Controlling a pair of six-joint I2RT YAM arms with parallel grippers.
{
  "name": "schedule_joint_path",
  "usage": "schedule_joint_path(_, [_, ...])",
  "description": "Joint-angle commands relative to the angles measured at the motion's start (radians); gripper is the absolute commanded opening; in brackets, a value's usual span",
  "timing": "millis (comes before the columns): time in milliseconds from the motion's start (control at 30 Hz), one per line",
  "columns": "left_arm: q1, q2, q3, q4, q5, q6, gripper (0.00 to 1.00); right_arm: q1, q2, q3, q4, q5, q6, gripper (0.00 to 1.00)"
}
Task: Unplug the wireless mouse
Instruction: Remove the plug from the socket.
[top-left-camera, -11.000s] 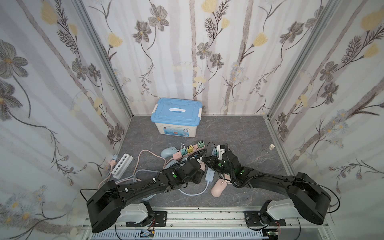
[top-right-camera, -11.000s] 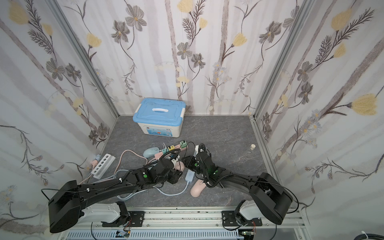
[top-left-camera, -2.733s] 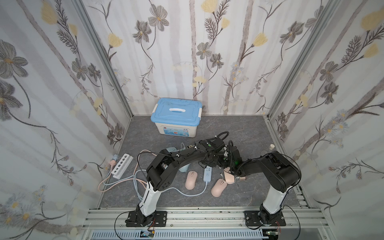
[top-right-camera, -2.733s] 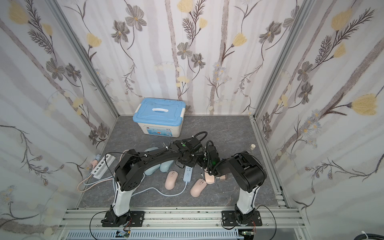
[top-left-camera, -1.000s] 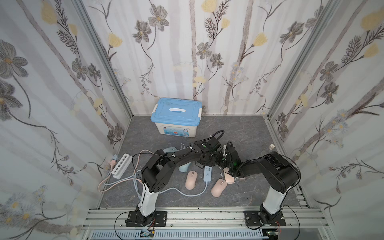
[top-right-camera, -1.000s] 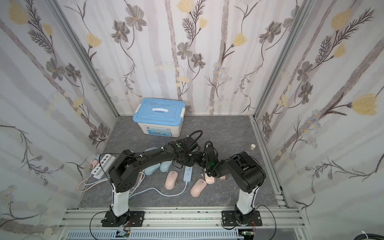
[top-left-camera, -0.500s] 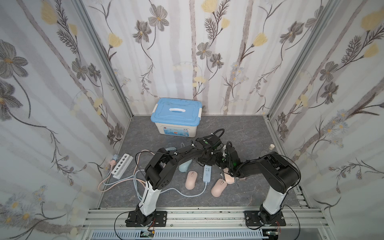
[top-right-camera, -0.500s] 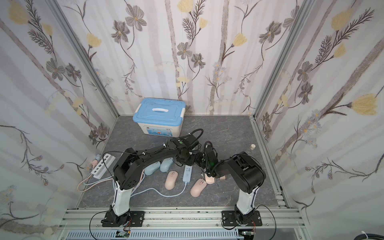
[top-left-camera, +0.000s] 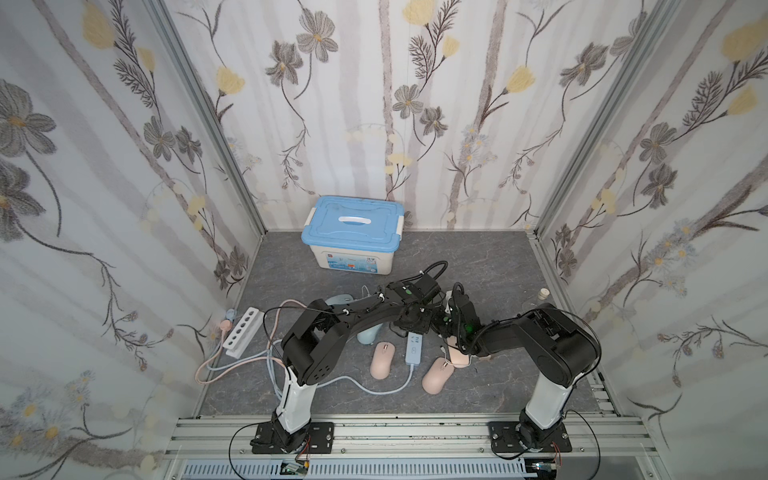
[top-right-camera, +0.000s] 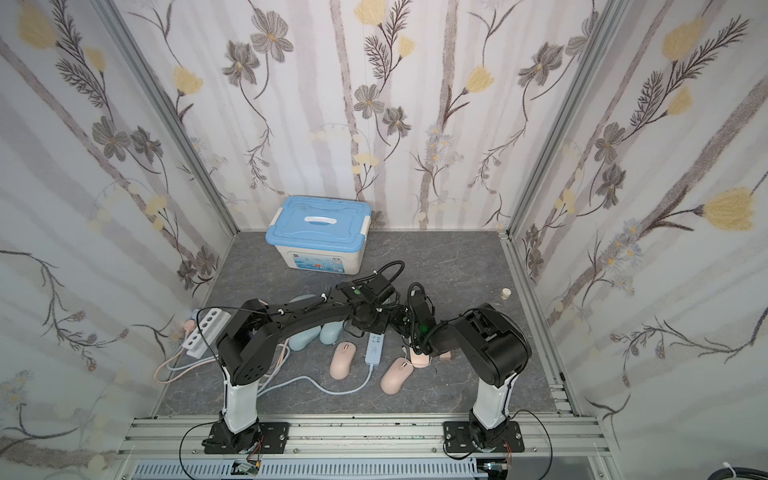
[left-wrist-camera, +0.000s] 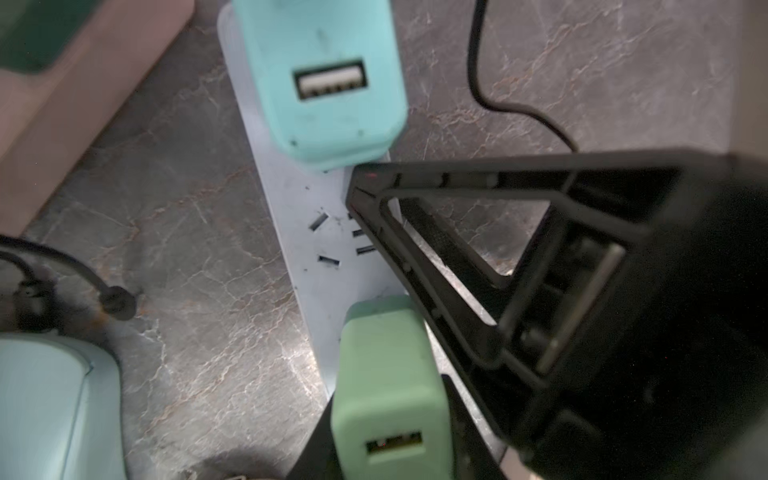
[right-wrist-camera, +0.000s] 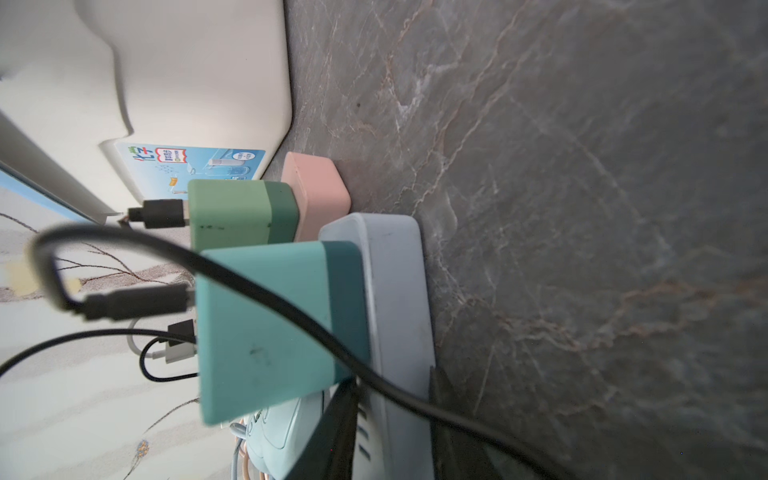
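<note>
In a top view, one box (top-left-camera: 353, 232), two blue mice (top-left-camera: 367, 336), three pink mice (top-left-camera: 381, 360), one half hidden, and two power strips (top-left-camera: 243, 332) are counted; two chargers (left-wrist-camera: 324, 79) are counted in the left wrist view.

Closed left tool (top-left-camera: 417, 327) low beside right tool (top-left-camera: 448, 332)

Pink wireless mouse (top-left-camera: 436, 376) lies on the floor (top-left-camera: 478, 257).
</note>
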Motion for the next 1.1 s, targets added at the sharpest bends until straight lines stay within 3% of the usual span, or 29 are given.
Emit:
schedule_joint_path(0, [-0.024, -0.037, -0.005, 0.207, 0.071, 0.081, 0.0, 0.012, 0.018, -0.001, -0.131, -0.045, 0.017, 0.29])
schedule_joint_path(100, [-0.026, -0.008, 0.073, 0.102, 0.077, 0.088, 0.0, 0.012, 0.019, -0.001, -0.131, -0.043, 0.017, 0.29])
schedule_joint_path(200, [-0.006, 0.07, 0.183, -0.042, 0.202, 0.054, 0.0, 0.012, 0.019, 0.001, -0.132, -0.041, 0.017, 0.3])
schedule_joint_path(300, [-0.004, 0.105, 0.236, -0.112, 0.25, 0.051, 0.0, 0.012, 0.019, 0.0, -0.128, -0.04, 0.019, 0.3])
schedule_joint_path(833, [-0.012, 0.0, 0.118, -0.017, 0.107, 0.06, 0.0, 0.011, -0.027, 0.029, -0.129, -0.034, -0.001, 0.39])
schedule_joint_path(1067, [-0.016, -0.068, 0.056, -0.003, 0.032, 0.045, 0.0, -0.004, -0.086, 0.036, -0.151, -0.028, -0.052, 0.54])
